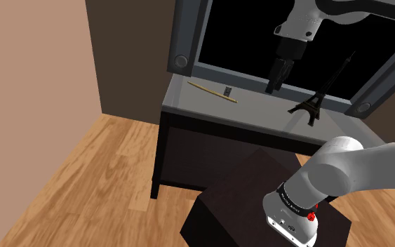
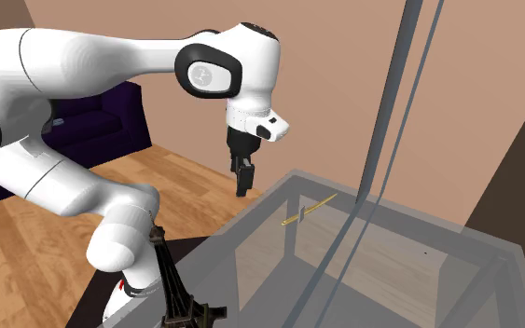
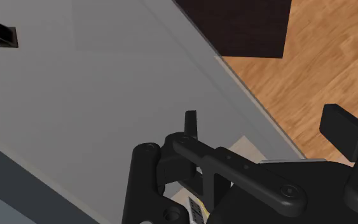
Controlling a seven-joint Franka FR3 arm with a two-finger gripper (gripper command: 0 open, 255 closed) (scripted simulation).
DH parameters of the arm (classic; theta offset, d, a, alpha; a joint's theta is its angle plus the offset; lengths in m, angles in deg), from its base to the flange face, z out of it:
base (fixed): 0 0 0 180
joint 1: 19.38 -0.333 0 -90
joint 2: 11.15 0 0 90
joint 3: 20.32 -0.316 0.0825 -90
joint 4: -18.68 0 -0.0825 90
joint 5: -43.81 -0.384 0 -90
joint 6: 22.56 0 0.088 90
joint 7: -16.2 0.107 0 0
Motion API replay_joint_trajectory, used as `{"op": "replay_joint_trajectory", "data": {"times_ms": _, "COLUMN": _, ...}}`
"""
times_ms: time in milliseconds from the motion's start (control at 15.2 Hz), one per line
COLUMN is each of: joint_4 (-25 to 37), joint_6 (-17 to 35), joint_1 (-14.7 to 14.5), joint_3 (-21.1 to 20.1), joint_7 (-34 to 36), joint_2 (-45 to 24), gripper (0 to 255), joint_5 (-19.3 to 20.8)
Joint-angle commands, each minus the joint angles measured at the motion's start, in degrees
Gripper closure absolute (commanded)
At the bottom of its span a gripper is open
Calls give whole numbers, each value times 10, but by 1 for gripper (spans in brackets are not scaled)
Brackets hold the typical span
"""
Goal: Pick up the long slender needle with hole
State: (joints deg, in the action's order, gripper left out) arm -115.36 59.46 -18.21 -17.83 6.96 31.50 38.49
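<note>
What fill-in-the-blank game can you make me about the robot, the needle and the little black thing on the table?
1. The hand hangs above the grey table with its fingers ____.
2. The thin yellow needle lies on the table, so the hand holds ____.
3. The little black model is shaped like a ____.
4. The floor is made of ____.
Missing words: open; nothing; tower; wood.

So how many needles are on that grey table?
1: the slender golden needle lies on the grey tabletop, towards the shoulder view's left, beside a small dark object. The open pincer hangs further right in that view. Nothing seems hidden.
</note>
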Motion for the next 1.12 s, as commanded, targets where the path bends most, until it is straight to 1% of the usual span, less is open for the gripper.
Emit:
{"op": "replay_joint_trajectory", "data": {"times_ms": 0, "joint_4": 0, "joint_6": 0, "joint_1": 0, "joint_3": 0, "joint_7": 0, "joint_2": 0, "gripper": 0, "joint_5": 0}}
{"op": "replay_joint_trajectory", "data": {"times_ms": 528, "joint_4": 19, "joint_6": 154, "joint_1": -28, "joint_3": 3, "joint_7": -83, "joint_2": -130, "gripper": 0, "joint_5": 18}}
{"op": "replay_joint_trajectory", "data": {"times_ms": 1056, "joint_4": 85, "joint_6": 278, "joint_1": -52, "joint_3": -2, "joint_7": -156, "joint_2": -274, "gripper": 0, "joint_5": 25}}
